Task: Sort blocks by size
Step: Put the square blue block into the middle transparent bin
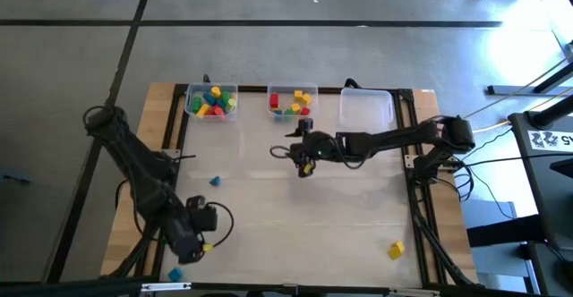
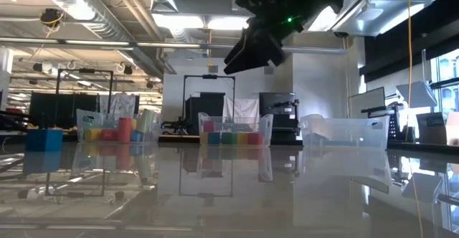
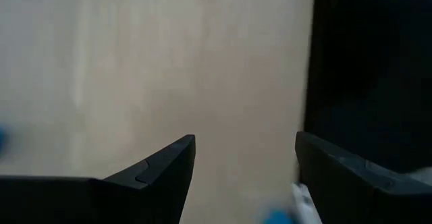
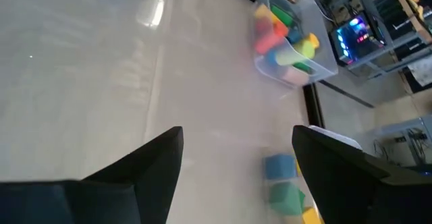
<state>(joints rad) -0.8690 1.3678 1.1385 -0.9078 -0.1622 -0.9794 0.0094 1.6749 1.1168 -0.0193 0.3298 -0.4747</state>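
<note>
We see the right gripper point(image 1: 305, 165) raised at bench point(image 1: 358, 216) centre, fingers apart, empty; left gripper point(image 1: 202, 228) at seven o'clock, fingers apart. Small coloured toy blocks point(image 1: 212, 101) fill clear plastic bins point(image 1: 365, 111) at twelve; low view also shows a blue cube point(image 2: 44, 139).

strong daylight floods the high view's upper right corner, washing out the grey floor point(image 1: 358, 2). the glossy pale tabletop point(image 2: 229, 195) mirrors ceiling lights in the low view. the left wrist view is blurred and soft; the right wrist view shows a glare patch.
</note>
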